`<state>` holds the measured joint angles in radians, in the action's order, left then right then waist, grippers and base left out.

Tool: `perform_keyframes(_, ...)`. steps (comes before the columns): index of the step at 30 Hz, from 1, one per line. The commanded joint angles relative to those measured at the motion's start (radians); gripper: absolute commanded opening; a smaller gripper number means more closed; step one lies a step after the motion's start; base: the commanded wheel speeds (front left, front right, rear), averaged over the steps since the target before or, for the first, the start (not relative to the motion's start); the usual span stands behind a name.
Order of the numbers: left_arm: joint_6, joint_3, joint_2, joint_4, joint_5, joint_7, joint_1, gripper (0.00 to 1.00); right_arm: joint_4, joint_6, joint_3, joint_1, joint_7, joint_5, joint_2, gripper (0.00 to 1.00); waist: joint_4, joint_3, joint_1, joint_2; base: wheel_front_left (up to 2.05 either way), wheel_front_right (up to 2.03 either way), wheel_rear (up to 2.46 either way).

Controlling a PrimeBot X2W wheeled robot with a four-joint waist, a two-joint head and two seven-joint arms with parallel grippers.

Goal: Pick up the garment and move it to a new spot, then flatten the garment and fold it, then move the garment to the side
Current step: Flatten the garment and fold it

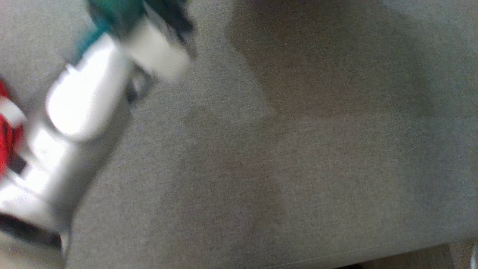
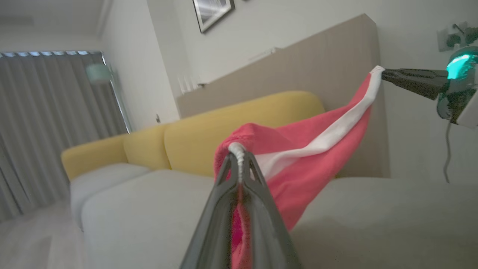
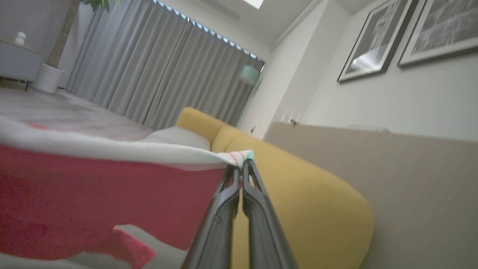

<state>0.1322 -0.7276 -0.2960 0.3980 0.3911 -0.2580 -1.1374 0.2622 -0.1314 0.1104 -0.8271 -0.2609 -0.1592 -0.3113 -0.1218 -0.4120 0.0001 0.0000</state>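
Note:
The garment [image 2: 310,157] is red with a white band and hangs stretched between my two grippers above the grey seat. My left gripper [image 2: 239,149] is shut on a bunched white-edged corner of it. My right gripper [image 2: 386,74] pinches the far white corner, up and to the right in the left wrist view. In the right wrist view, the right gripper [image 3: 241,158] is shut on the white hem, and the red cloth [image 3: 93,194] spreads to its left. The head view is blurred. It shows a pale forearm [image 1: 82,101] at the left and a sliver of another red item [image 1: 5,138] at the left edge.
A grey fabric surface [image 1: 298,149] spreads under the head view, with its edge [image 1: 410,257] at the lower right. A yellow sofa back [image 2: 224,127] and a beige panel [image 2: 317,63] stand behind the grey seat cushions [image 2: 149,209]. Grey curtains [image 3: 157,74] hang beyond.

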Motion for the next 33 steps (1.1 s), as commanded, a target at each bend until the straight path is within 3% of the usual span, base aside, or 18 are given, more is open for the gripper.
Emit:
perform_keyframes(1, -0.002, 0.007, -0.035, -0.054, -0.006, -0.003, 0.074, 0.0, -0.044, 0.001, 0.015, 0.086, -0.001, 0.008, 0.013, 0.0, -0.002, -0.004, -0.0001, 0.0, 0.0, 0.0, 0.0)
perform_keyframes(11, -0.002, -0.158, -0.014, -0.089, -0.037, -0.004, 0.567, 0.0, -0.158, 0.001, 0.111, 0.561, -0.001, -0.006, 0.047, 0.0, -0.018, 0.052, -0.0001, 0.0, 0.0, 0.0, 0.0)
perform_keyframes(21, -0.002, -0.284, -0.038, -0.082, 0.018, -0.004, 0.714, 0.0, -0.328, 0.001, 0.259, 0.878, 0.026, 0.014, 0.064, 0.0, -0.017, 0.094, -0.0001, 0.0, 0.0, 0.0, 0.0)
perform_keyframes(28, -0.002, -0.275, -0.021, -0.18, 0.113, -0.004, 0.697, 0.0, -0.441, 0.001, 0.286, 0.887, 0.104, 0.031, 0.042, 0.0, 0.005, 0.102, -0.0001, 0.0, 0.0, 0.0, 0.0)
perform_keyframes(33, -0.002, -0.284, 0.015, -0.202, 0.218, -0.003, 0.582, 0.0, -0.344, 0.001, 0.241, 0.722, 0.167, 0.061, -0.04, 0.0, 0.066, 0.07, -0.0001, 0.0, 0.0, 0.0, 0.0)
